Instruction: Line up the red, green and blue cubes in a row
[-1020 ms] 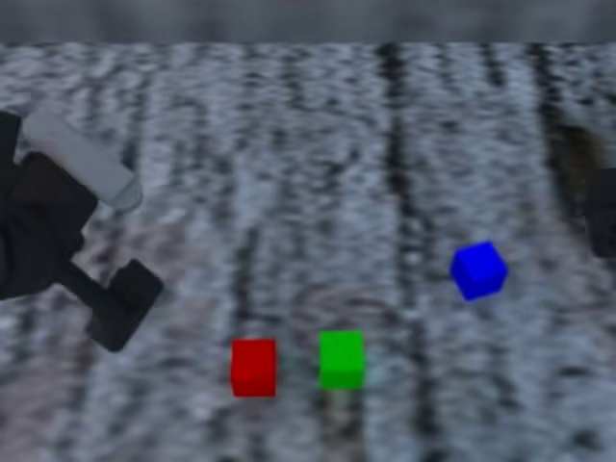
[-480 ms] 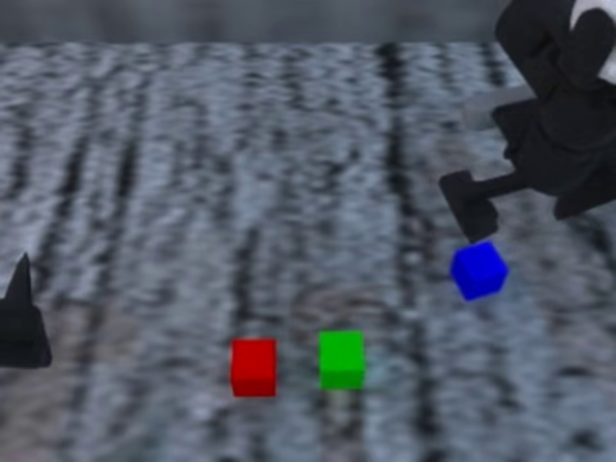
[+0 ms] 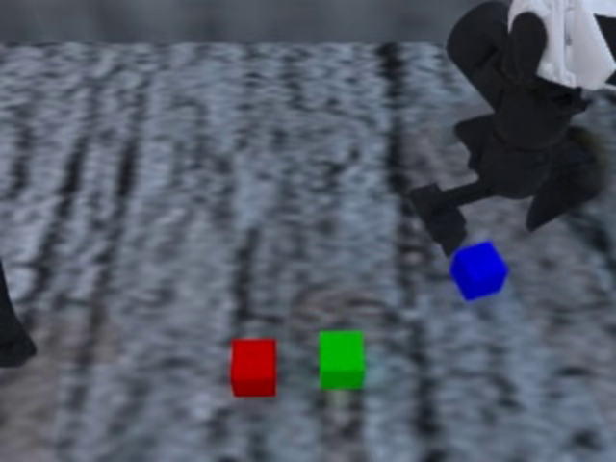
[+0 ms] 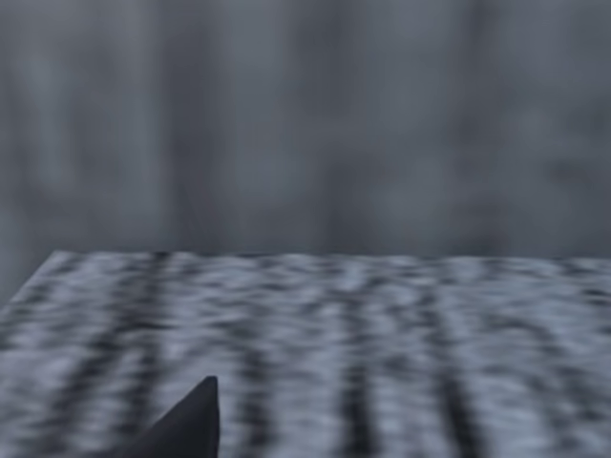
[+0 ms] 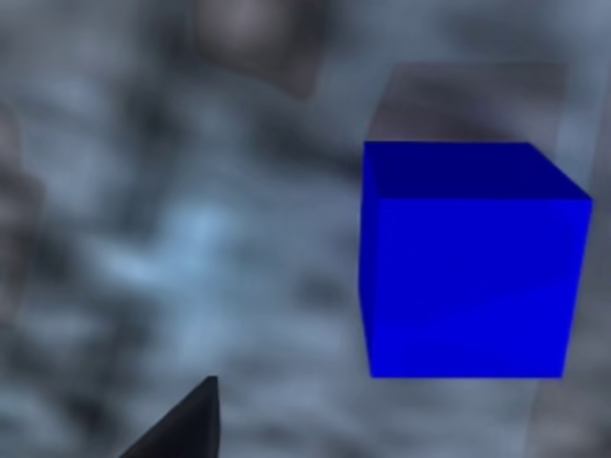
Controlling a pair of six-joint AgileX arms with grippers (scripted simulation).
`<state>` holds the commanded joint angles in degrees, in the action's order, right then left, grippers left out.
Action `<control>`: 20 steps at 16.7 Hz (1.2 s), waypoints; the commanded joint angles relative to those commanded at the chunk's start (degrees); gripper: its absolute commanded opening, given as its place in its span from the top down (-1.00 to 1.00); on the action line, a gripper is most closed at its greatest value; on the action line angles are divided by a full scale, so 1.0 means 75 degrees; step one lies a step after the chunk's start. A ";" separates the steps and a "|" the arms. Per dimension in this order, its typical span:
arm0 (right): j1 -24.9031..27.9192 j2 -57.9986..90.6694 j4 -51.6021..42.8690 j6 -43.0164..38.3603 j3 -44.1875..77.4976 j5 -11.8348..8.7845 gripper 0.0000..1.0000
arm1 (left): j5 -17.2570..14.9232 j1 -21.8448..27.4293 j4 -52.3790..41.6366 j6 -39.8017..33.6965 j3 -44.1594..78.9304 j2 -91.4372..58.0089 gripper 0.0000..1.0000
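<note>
The red cube (image 3: 253, 367) and the green cube (image 3: 342, 359) sit side by side near the table's front, a small gap between them. The blue cube (image 3: 478, 269) lies apart, farther back and to the right, turned at an angle. My right gripper (image 3: 496, 219) hovers open just behind and above the blue cube, one dark finger (image 3: 445, 219) close to the cube's far left corner. In the right wrist view the blue cube (image 5: 473, 262) looms large, off to one side of a single fingertip (image 5: 196, 429). My left gripper (image 3: 10, 332) is parked at the left edge, open and holding nothing.
The table (image 3: 192, 192) has a mottled grey, dark-streaked top, with its far edge along the top of the view. The left wrist view shows only bare table (image 4: 382, 334), a grey wall behind it and one fingertip (image 4: 196, 425).
The right arm has shifted left and lower, bringing its finger closer to the blue cube. The left arm has slipped further off the left edge. The cubes have not moved.
</note>
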<state>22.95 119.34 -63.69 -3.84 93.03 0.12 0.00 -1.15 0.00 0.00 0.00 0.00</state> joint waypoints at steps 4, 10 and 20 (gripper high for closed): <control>-0.0027 0.0033 0.0142 0.0013 -0.0122 0.0000 -1.00 | 0.0000 0.0000 0.0000 0.0000 0.0000 0.0000 -1.00; 0.0003 0.0678 0.1821 -0.0014 -0.1081 0.0006 -1.00 | 0.0000 0.0000 0.0000 0.0000 0.0000 0.0000 -1.00; 0.0011 0.0827 0.2089 -0.0022 -0.1262 0.0007 -0.40 | 0.0000 0.0000 0.0000 0.0000 0.0000 0.0000 -1.00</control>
<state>23.03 125.55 -48.02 -4.01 83.57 0.17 0.00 -1.15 0.00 0.00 0.00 0.00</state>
